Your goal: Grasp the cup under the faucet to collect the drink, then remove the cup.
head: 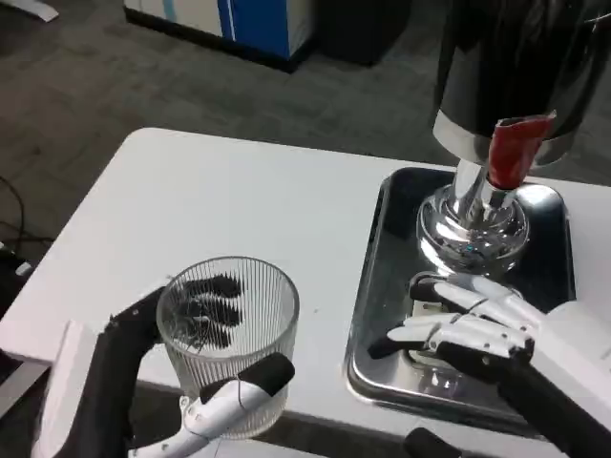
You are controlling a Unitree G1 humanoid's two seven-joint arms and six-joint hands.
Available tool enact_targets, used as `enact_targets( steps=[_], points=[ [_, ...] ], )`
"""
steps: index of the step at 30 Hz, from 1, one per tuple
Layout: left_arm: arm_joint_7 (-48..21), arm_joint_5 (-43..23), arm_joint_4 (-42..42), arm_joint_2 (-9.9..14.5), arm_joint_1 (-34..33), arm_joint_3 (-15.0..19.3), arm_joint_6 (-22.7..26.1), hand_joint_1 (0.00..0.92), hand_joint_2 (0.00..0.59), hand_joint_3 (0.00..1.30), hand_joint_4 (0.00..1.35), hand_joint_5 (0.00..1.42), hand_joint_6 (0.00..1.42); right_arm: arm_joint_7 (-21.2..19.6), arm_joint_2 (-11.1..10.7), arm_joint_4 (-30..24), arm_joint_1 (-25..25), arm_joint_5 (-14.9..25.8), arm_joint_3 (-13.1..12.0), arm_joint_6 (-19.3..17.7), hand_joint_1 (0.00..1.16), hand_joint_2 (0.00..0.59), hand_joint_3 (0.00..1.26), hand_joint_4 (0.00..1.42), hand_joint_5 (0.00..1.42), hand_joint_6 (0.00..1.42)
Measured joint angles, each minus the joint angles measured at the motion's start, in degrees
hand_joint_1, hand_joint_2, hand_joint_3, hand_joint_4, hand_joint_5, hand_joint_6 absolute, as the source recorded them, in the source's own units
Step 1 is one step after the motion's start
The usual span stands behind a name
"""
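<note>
Ribbed clear glass makes up the cup (229, 334), which is held upright in the air over the near edge of the white table (239, 205), toward its left side. The left hand (191, 382) grips it: dark fingers press its left wall, and a white finger with a black tip curls across its front near the base. Dark smudges show through the glass; whether they are fingers behind it or something inside, I cannot tell.

At the right side of the table lies a shiny metal tray (377, 286), well apart from the cup. On the far half of the tray stands the chrome foot of a drink dispenser (473, 229), whose dark, polished body rises out of the picture at the top. A red tap handle (516, 151) hangs at its front, above the foot.

The right hand (468, 324) rests over the near half of the tray, just in front of the chrome foot, holding nothing. Its white fingers are stretched out and apart, pointing left toward the tray's left rim.

No brand, label or writing can be read on the cup, the tray or the dispenser.

Beyond the far edge of the table, on the grey floor, stands a blue and white cabinet (239, 24).
</note>
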Motion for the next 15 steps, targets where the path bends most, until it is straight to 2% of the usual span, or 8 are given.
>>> enact_targets(
  steps=[7, 12, 15],
  points=[
    [0.00, 1.22, 0.00, -0.02, -0.77, -0.89, 0.00, 0.457, 0.237, 0.67, 0.75, 0.72, 0.57, 0.00, 0.16, 0.00, 0.24, 0.44, -0.04, 0.00, 0.39, 0.406, 0.34, 0.28, 0.11, 0.02],
    [-0.02, 1.88, 0.01, -0.13, -1.32, -2.77, 0.03, 0.456, 0.236, 0.67, 0.75, 0.72, 0.57, -0.03, 0.46, 0.01, 0.96, 1.20, -0.53, 0.02, 0.39, 0.406, 0.34, 0.28, 0.12, 0.02],
    [-0.25, 2.58, 0.75, -0.19, -3.95, -5.36, 0.09, 0.454, 0.234, 0.67, 0.75, 0.72, 0.57, -0.27, 0.57, 0.01, 1.45, 1.67, -1.24, 0.04, 0.39, 0.406, 0.34, 0.28, 0.12, 0.02]
  ],
)
